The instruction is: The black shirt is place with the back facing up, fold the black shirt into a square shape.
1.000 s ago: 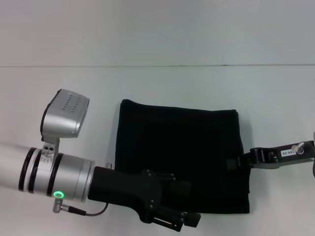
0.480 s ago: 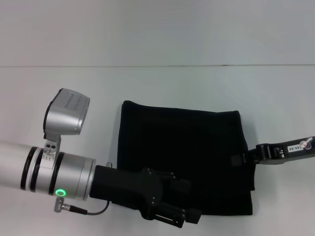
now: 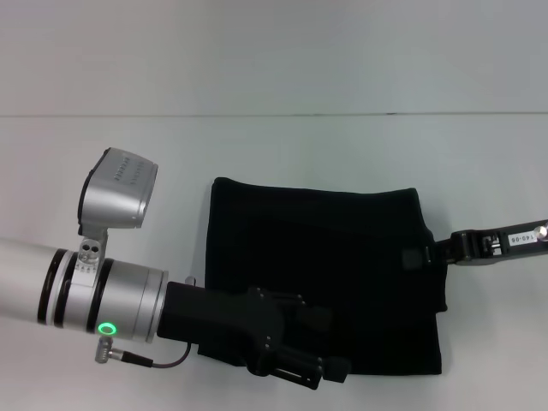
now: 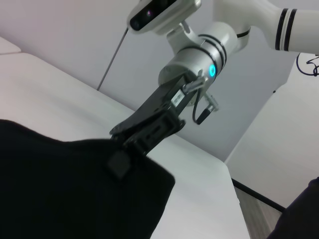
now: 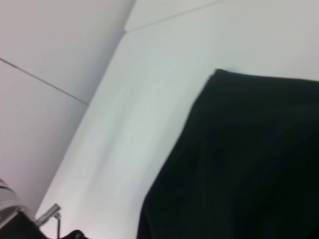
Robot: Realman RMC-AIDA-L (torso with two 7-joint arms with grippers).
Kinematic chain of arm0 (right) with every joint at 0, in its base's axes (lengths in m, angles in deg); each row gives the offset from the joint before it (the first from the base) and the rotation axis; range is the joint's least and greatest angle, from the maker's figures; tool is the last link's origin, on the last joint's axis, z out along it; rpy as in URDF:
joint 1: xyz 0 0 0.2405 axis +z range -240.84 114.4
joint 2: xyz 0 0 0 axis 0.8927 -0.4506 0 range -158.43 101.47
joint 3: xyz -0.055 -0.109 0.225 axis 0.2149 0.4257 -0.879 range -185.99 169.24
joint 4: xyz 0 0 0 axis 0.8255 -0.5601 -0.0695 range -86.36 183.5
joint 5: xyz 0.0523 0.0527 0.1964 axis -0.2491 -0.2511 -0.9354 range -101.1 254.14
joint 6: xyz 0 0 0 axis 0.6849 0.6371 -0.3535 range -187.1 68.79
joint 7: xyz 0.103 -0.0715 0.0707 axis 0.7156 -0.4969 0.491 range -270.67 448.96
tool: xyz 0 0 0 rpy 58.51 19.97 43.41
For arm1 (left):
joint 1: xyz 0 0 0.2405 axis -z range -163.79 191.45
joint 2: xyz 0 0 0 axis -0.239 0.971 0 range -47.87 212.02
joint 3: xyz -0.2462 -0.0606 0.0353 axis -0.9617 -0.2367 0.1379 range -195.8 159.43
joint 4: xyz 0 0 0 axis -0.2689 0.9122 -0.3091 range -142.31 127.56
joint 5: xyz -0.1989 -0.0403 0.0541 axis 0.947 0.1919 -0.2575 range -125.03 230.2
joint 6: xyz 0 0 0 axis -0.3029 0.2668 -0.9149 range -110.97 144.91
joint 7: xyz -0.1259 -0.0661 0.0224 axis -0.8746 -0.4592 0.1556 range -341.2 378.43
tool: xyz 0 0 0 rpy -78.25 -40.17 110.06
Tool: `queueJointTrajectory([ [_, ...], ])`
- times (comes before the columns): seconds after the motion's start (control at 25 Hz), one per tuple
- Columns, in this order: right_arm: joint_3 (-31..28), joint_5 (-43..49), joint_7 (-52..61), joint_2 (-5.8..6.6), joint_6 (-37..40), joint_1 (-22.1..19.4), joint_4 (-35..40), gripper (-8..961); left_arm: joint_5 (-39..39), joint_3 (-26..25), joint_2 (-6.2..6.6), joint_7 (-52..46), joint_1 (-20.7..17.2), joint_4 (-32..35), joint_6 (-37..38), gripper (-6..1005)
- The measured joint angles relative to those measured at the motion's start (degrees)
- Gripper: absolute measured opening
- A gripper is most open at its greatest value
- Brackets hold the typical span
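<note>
The black shirt [image 3: 317, 257] lies folded into a rough square on the white table [image 3: 342, 145]. It also shows in the left wrist view [image 4: 60, 189] and the right wrist view [image 5: 249, 159]. My right gripper [image 3: 415, 257] is at the shirt's right edge, shut on the fabric. It shows in the left wrist view [image 4: 119, 162] with the cloth raised at its tip. My left gripper [image 3: 321, 370] hovers over the shirt's near left corner, covering that part.
The table's far edge [image 3: 274, 114] meets a pale wall. Bare tabletop lies behind and left of the shirt. A floor gap and dark object [image 4: 299, 214] show beyond the table's side in the left wrist view.
My right gripper has moved up, lifting the shirt's right edge a little. My left arm has shifted slightly toward the far edge.
</note>
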Motion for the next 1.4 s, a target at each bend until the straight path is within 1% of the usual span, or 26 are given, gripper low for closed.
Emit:
queueJointTrajectory([
  [0.2, -0.2, -1.3, -0.7, 0.02, 1.9, -0.2, 1.4, 60, 0.0, 0.0, 0.11, 0.0, 0.3, 0.0, -0.1, 894],
  [0.4, 0.1, -1.3, -1.1, 0.02, 2.2, -0.3, 1.5, 61, 0.0, 0.0, 0.10, -0.4, 0.4, 0.0, -0.3, 894],
  [0.68, 0.4, -1.0, -1.1, 0.04, 1.6, -2.0, 1.4, 67, 0.1, 0.0, 0.00, -0.5, 0.6, 0.0, -0.3, 894],
  [0.84, 0.6, 0.3, -0.9, 0.00, -0.2, -3.1, 0.9, 71, 0.1, 0.0, -0.15, -0.6, 0.8, 0.0, -0.5, 894],
  [1.04, 0.7, 3.5, -0.6, -0.56, -4.5, -4.2, 0.0, 75, 0.1, 0.2, -0.16, -1.3, 1.2, -0.1, -1.4, 895],
  [1.24, 0.7, 4.9, -0.7, -0.20, -7.0, -4.4, -2.0, 80, 0.1, 0.2, 0.00, -1.3, 1.7, -0.1, -1.8, 895],
  [1.4, -0.3, 4.9, -0.7, 0.62, -7.6, -5.6, -1.9, 208, -0.1, 0.2, 0.19, -1.3, 2.2, 0.0, -2.5, 895],
])
